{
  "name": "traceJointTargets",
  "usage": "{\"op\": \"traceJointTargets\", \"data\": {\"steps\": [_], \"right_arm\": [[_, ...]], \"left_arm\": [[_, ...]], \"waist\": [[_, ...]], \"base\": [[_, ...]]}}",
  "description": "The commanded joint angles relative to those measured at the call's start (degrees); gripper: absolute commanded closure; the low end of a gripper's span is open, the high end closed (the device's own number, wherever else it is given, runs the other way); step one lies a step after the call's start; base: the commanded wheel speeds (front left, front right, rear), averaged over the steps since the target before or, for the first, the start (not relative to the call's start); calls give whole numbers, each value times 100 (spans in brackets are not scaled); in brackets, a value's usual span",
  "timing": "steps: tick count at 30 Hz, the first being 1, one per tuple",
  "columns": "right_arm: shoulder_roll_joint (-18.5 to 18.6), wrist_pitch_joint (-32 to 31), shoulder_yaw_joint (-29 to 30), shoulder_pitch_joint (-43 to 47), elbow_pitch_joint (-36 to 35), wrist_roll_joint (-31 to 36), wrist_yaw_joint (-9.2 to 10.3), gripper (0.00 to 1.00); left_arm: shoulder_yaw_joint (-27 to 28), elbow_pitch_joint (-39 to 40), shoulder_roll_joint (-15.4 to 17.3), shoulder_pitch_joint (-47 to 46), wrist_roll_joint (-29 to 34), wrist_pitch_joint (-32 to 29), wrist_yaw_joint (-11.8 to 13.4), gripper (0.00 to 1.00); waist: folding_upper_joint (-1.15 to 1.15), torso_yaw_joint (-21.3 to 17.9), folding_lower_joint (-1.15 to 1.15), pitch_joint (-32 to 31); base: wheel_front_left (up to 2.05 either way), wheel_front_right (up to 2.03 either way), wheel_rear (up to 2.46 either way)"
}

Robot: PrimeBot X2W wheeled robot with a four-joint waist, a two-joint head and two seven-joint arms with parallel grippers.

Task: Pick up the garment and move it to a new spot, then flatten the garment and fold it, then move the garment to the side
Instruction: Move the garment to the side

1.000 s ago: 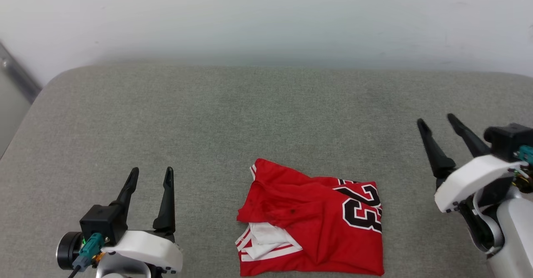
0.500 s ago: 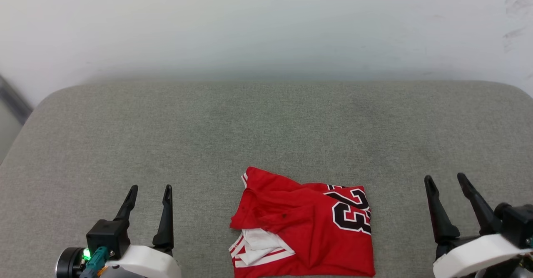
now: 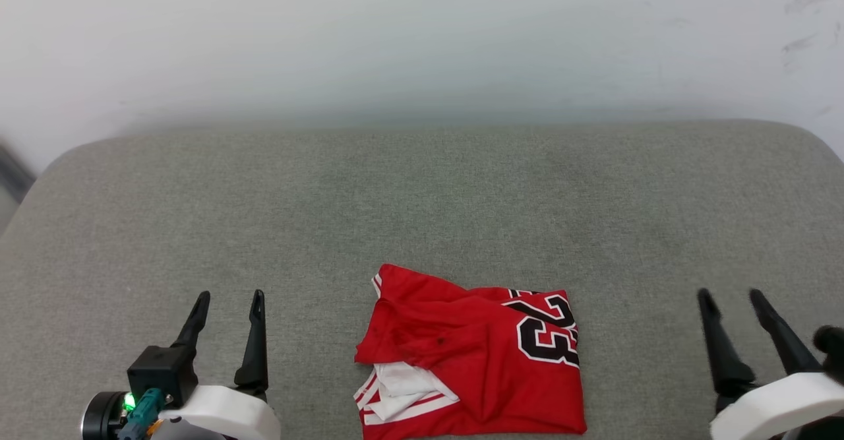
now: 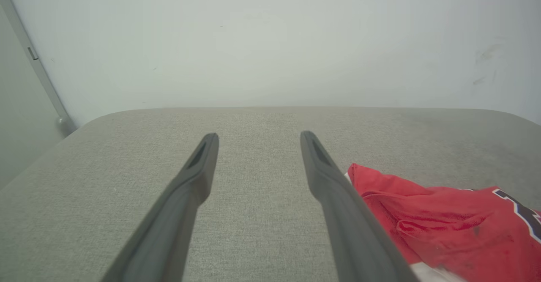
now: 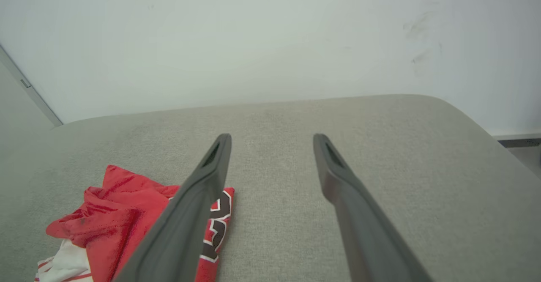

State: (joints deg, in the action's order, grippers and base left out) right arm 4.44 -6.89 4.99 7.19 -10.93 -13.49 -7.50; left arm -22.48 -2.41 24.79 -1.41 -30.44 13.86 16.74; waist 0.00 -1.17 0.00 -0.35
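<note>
One garment [image 3: 471, 367], red with white striped trim, roughly folded and rumpled at the near edge of the grey upholstered surface [image 3: 422, 196], about midway along that edge. One black "23" [image 3: 547, 331] face up on its right part. One white sleeve [image 3: 405, 387] poking out at its near-left corner.

Two claws, both spread wide, grasping nothing. Left claw [image 3: 230, 295] toward the near-left corner of the surface, with two dark fingers pointing at the far edge, well apart from the cloth. Right claw [image 3: 730, 293] toward the near-right corner, also two fingers, also clear of the cloth.

One pale wall [image 3: 422, 44] behind the far edge.
</note>
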Motion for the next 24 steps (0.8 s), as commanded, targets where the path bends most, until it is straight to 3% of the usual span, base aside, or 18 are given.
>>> {"op": "traceJointTargets", "data": {"steps": [1, 7, 9, 15, 20, 24], "right_arm": [[16, -237, 184, -128, 154, -214, 1, 0], [420, -1649, 661, -677, 1132, -1300, 1, 0], [549, -2482, 609, -952, 1639, -1839, 1, 0], [269, -3742, 457, -1488, 2447, -2758, 0, 0], [89, -4146, 159, -1759, 3004, -3421, 1, 0], [54, -4075, -60, -1903, 3513, -3676, 4, 0]], "left_arm": [[47, 24, -6, -37, -21, 43, 44, 0], [92, 129, -47, -171, 46, 77, 11, 0], [97, 161, -97, -267, 70, 97, 5, 0], [126, 203, -170, -359, 101, 108, -28, 0], [129, 192, -225, -477, 112, 119, -88, 0], [133, 151, -240, -532, 141, 126, -127, 0]], "waist": [[0, -9, 0, 29], [0, 144, 0, 253], [0, 273, 0, 372], [0, 502, 0, 598], [0, 708, 0, 785], [0, 812, 0, 862]], "base": [[0, 0, 0], [0, 0, 0], [0, 0, 0], [0, 0, 0], [0, 0, 0], [0, 0, 0]]}}
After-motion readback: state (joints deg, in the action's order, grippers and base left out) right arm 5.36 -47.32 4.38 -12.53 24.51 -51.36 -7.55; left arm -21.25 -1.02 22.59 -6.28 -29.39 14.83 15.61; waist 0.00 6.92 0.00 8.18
